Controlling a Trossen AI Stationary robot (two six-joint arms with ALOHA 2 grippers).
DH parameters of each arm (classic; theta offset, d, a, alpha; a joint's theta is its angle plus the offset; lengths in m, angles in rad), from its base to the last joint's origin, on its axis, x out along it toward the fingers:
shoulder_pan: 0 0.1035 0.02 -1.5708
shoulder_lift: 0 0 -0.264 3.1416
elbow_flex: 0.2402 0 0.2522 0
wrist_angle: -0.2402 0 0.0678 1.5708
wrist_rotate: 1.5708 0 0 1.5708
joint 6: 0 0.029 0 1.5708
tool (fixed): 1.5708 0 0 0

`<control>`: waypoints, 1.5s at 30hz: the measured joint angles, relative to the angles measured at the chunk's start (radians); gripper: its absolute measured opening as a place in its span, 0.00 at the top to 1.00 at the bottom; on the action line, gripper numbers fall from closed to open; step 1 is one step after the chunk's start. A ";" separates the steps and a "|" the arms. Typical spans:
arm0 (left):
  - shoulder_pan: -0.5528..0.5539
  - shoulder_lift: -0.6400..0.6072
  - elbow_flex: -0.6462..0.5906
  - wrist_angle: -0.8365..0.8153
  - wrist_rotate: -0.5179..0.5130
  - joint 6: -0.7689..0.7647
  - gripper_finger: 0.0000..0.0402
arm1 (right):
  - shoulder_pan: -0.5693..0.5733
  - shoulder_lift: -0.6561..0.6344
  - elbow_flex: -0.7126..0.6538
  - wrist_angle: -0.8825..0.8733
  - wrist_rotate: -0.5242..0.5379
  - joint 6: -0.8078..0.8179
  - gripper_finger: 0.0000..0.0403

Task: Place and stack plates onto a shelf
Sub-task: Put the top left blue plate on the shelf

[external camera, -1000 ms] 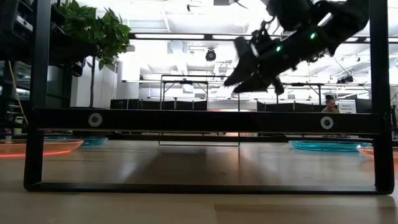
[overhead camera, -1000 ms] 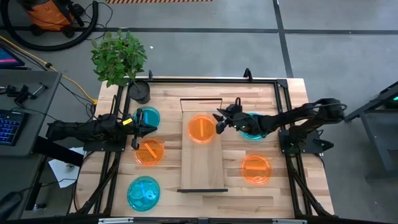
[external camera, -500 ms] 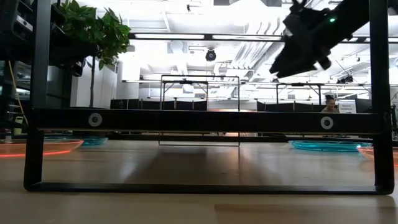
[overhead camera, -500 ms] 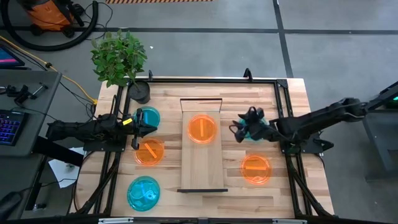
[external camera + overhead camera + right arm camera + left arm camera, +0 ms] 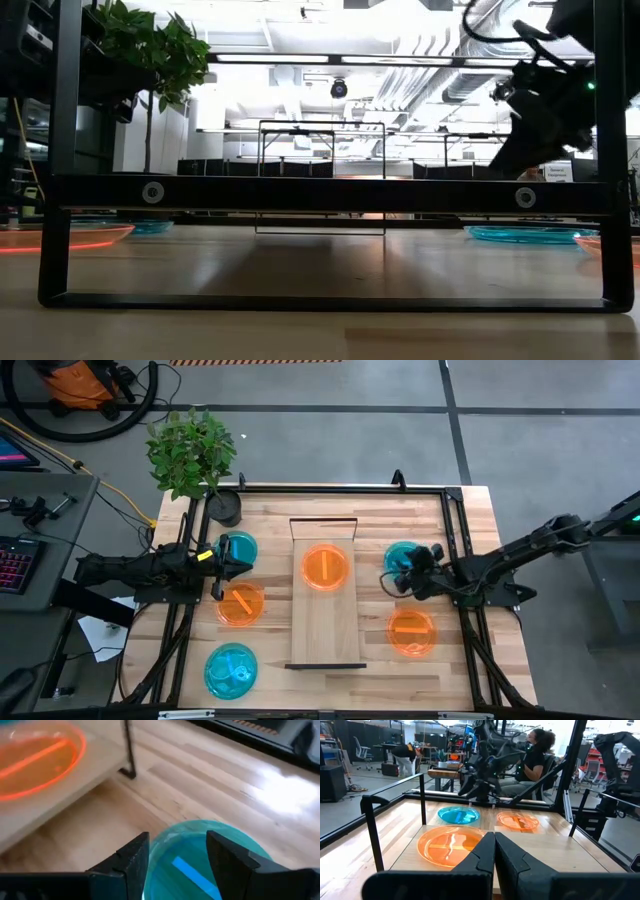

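The shelf (image 5: pixel 325 630) lies lengthwise at the table's middle, with one orange plate (image 5: pixel 325 567) flat on its far half. My right gripper (image 5: pixel 400 578) is open and hovers over the near edge of a cyan plate (image 5: pixel 401 555) that lies flat on the table right of the shelf. In the right wrist view the fingers stand over that cyan plate (image 5: pixel 200 865), and in the low view the right gripper (image 5: pixel 530 115) is well above the tabletop. Another orange plate (image 5: pixel 411 632) lies nearer. My left gripper (image 5: pixel 222 565) waits shut at the left, between a cyan plate (image 5: pixel 238 548) and an orange plate (image 5: pixel 240 604).
A third cyan plate (image 5: pixel 230 670) lies at the near left corner. A potted plant (image 5: pixel 205 470) stands at the far left corner. A dark metal frame (image 5: pixel 455 530) runs round the table's edges. The shelf's near half is bare wood. People sit beyond the table in the left wrist view.
My right gripper has drawn back from above the orange plate on the shelf toward the table's right edge, dropping lower, and now hangs over the cyan plate. The orange plate stays flat on the shelf.
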 joint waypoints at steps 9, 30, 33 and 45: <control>0.000 0.000 0.000 0.066 -0.011 -0.031 1.00 | -0.002 -0.162 -0.091 0.514 0.015 -0.359 0.56; -0.109 0.506 0.176 0.226 -0.265 -0.072 0.60 | -0.144 -0.157 -0.091 0.820 -0.082 -0.610 0.56; -0.133 0.637 0.278 0.031 -0.376 -0.137 0.60 | -0.152 -0.157 -0.091 0.819 -0.121 -0.603 0.56; -0.087 1.085 0.464 -0.391 -0.491 -0.618 0.61 | -0.151 -0.156 -0.091 0.816 -0.137 -0.603 0.56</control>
